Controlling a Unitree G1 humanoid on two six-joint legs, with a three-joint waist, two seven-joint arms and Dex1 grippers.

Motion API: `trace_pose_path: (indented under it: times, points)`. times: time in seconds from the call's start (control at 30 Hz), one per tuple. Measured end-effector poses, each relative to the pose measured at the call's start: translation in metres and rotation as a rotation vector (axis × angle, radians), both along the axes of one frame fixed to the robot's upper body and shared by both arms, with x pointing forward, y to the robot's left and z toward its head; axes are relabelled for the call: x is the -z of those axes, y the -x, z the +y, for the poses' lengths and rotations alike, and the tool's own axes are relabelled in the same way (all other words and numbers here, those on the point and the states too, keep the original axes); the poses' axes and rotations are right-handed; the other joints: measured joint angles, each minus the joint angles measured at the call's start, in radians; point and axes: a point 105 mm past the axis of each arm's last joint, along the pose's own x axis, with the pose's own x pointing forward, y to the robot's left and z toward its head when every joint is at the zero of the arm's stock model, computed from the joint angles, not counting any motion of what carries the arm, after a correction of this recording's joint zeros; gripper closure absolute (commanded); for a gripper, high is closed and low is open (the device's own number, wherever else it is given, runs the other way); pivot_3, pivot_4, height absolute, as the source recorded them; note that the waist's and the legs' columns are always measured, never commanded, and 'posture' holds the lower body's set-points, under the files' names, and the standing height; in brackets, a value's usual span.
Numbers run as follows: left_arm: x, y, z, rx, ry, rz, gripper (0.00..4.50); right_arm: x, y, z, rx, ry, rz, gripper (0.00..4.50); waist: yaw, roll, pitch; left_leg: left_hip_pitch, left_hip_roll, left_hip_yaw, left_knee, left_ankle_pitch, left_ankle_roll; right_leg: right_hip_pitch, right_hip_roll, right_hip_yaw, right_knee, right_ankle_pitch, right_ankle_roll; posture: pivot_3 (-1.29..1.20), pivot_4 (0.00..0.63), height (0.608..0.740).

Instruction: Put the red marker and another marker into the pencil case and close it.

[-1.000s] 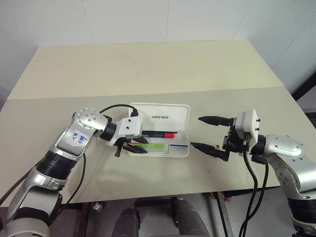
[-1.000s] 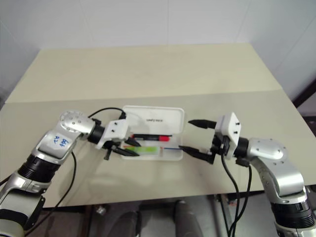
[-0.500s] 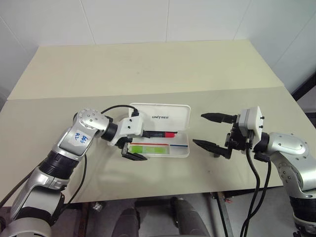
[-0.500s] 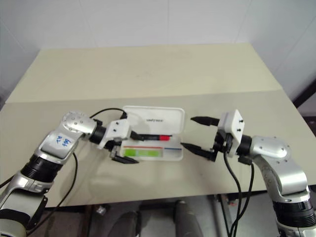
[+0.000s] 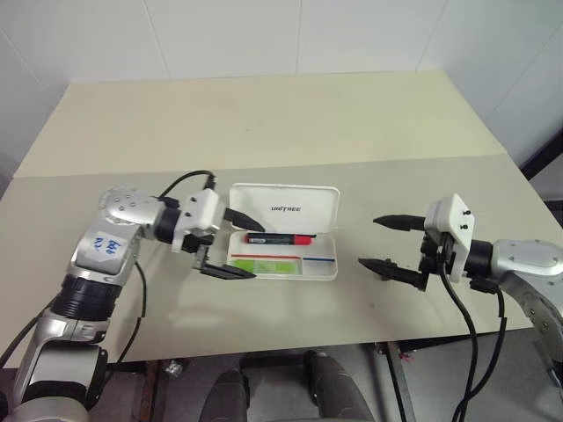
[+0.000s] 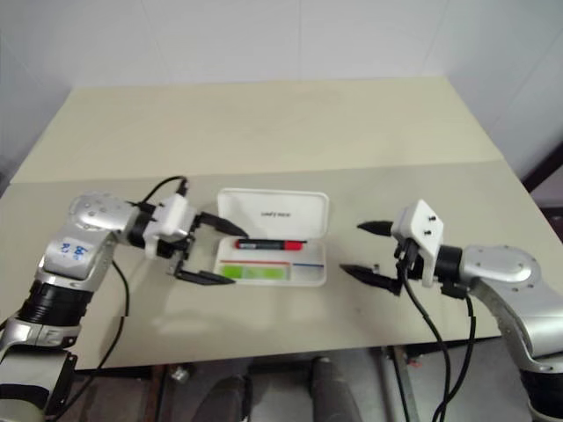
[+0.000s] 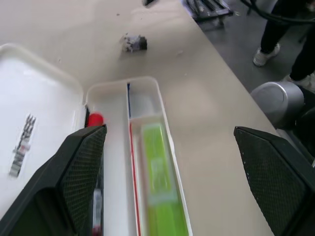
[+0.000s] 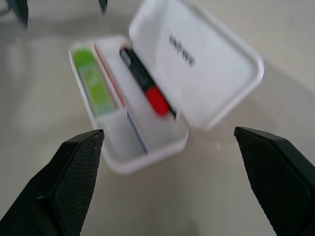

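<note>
The white pencil case lies open on the table, its lid propped up at the back. In its rear slot rests the red marker, red cap toward my right. The green marker lies flat in the front slot. My left gripper hovers open at the case's left end, one finger over the lid's corner and the other in front of the tray, holding nothing. Well right of the case, my right gripper is open and empty. The right wrist view shows both markers inside the case.
A small grey block sits on the table beyond the case's right end, near my right gripper. The beige table stretches far behind the case; its front edge runs close below. A person's shoe is on the floor past the table edge.
My left gripper opened, left the green marker in the front slot, and drew back up and to the left. My right gripper moved to the right, away from the case.
</note>
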Motion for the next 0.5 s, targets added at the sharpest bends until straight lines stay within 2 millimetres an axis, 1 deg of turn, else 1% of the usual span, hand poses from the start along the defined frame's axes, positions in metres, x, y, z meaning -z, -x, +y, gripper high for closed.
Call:
trace_pose_path:
  times: [0.13, 0.23, 0.33, 0.5]
  points:
    - [-0.008, -0.002, 0.006, -0.018, 0.047, -0.038, 0.04, 0.007, 0.004, -0.011, 0.090, 0.050, 0.048, 0.00, 0.002, 0.000, 0.000, 0.000, 0.000, 0.000, 0.001, 0.000, 0.000, 0.001, 0.000, 0.000, -0.002, 0.000, 0.000, 0.00, 0.150, 0.740]
    - [-0.006, -0.006, 0.013, -0.049, 0.064, -0.038, 0.04, 0.015, 0.002, -0.017, 0.167, 0.072, 0.094, 0.00, 0.002, 0.000, 0.000, 0.000, 0.000, 0.000, 0.001, 0.000, 0.000, 0.001, 0.000, 0.000, -0.003, 0.000, -0.001, 0.00, 0.150, 0.740]
    - [-0.004, -0.005, 0.015, -0.055, 0.069, -0.033, 0.04, 0.024, -0.001, -0.026, 0.272, 0.092, 0.142, 0.00, 0.001, 0.000, 0.000, 0.000, 0.000, 0.000, 0.001, 0.000, 0.000, 0.001, 0.000, 0.001, -0.003, 0.000, 0.000, 0.00, 0.150, 0.740]
    - [-0.007, -0.004, 0.020, -0.067, 0.103, -0.030, 0.04, 0.038, -0.005, -0.034, 0.424, 0.100, 0.213, 0.00, 0.000, 0.000, 0.000, 0.000, 0.000, 0.000, 0.000, 0.000, 0.000, 0.001, 0.000, 0.001, -0.003, 0.000, 0.000, 0.00, 0.150, 0.740]
